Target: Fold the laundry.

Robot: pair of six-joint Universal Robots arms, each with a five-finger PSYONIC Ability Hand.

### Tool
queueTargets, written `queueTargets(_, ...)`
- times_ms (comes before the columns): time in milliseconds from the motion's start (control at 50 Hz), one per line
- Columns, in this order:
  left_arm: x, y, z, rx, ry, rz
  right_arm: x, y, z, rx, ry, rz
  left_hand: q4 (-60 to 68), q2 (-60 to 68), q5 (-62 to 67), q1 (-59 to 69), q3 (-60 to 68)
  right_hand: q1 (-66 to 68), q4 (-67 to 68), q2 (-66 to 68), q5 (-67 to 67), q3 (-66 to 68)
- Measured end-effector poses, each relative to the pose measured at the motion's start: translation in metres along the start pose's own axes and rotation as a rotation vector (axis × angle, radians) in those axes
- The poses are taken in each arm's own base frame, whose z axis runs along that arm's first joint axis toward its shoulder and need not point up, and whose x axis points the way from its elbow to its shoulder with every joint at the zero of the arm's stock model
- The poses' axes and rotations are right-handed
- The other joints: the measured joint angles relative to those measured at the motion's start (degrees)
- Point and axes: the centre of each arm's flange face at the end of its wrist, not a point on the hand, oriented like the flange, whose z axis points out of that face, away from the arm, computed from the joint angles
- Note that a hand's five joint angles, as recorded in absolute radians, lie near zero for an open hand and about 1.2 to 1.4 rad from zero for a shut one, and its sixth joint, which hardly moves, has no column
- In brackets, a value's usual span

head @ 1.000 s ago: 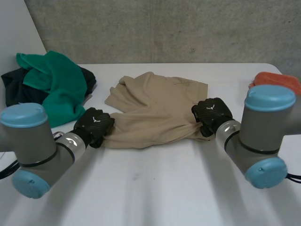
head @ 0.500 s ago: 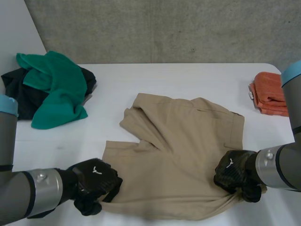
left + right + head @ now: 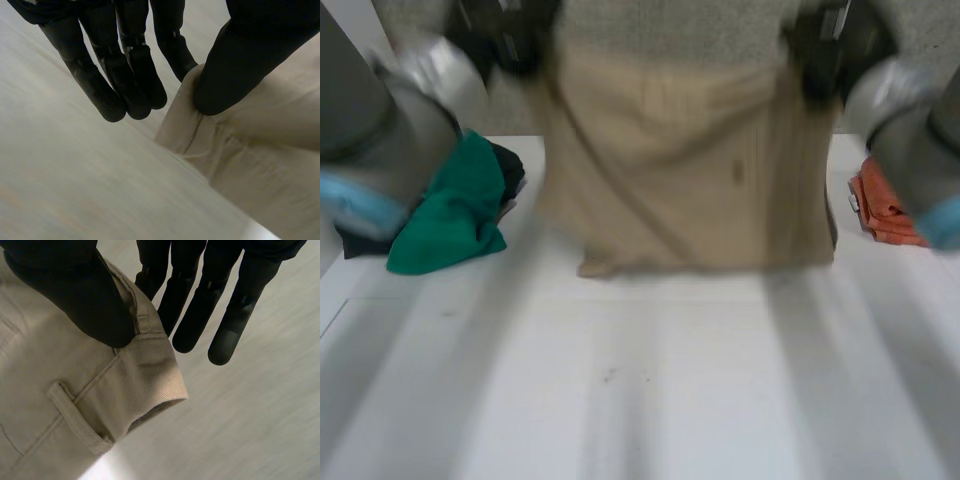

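The white table (image 3: 650,400) lies mostly bare in front of the robot, and above its far half the beige shorts (image 3: 690,170) hang as a broad sheet, stretched between the two raised arms. Their lower edge comes down close to the tabletop, though whether it touches cannot be told. A green cloth (image 3: 450,215) lies heaped over a dark garment (image 3: 510,170) at the robot's left, and a folded orange cloth (image 3: 885,205) sits at its right, both clear of the hanging fabric. The left hand (image 3: 505,30) grips one upper corner and the right hand (image 3: 825,45) the other. In each wrist view the thumb (image 3: 235,60) pinches a corner, of a leg hem at the left and of the waistband at the right, against a finger behind it, while the other fingers (image 3: 225,315) stand straight and free; a belt loop (image 3: 75,412) shows just below the right thumb. The step looks like spreading the shorts flat before the first fold. To do it well, both hands should probably stay level and equally taut, lower the hanging side edge first, then draw the held side edge towards the robot, so that no crease is trapped and neither thin pinch slips.
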Motion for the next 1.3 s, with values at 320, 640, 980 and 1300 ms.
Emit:
queueTargets(320,-0.035,-0.022,-0.007,0.053,-0.093,-0.136,0.018,-0.049,0.022,0.308,0.116,0.054,0.0,0.07,0.54,0.0,0.13,0.0,0.02,0.0,0.14,0.15)
queueTargets(640,0.095,0.125,-0.122,-0.422,0.229,-0.283,-0.086,0.153,-0.041,-0.242,-0.266,0.13,0.01,0.08,0.54,0.0,0.14,0.0,0.16,0.0,0.17,0.16)
queueTargets(980,0.1,0.104,-0.193,-0.702,0.339,-0.323,-0.079,0.139,-0.119,-0.589,-0.464,0.091,0.01,0.08,0.54,-0.01,0.14,0.0,0.16,0.0,0.18,0.16)
queueTargets(1300,0.114,0.057,-0.243,-0.864,0.687,-0.298,-0.063,0.121,-0.169,-0.867,-0.744,-0.083,-26.97,-27.01,-25.32,-29.22,-26.26,0.0,0.16,0.0,0.18,0.16)
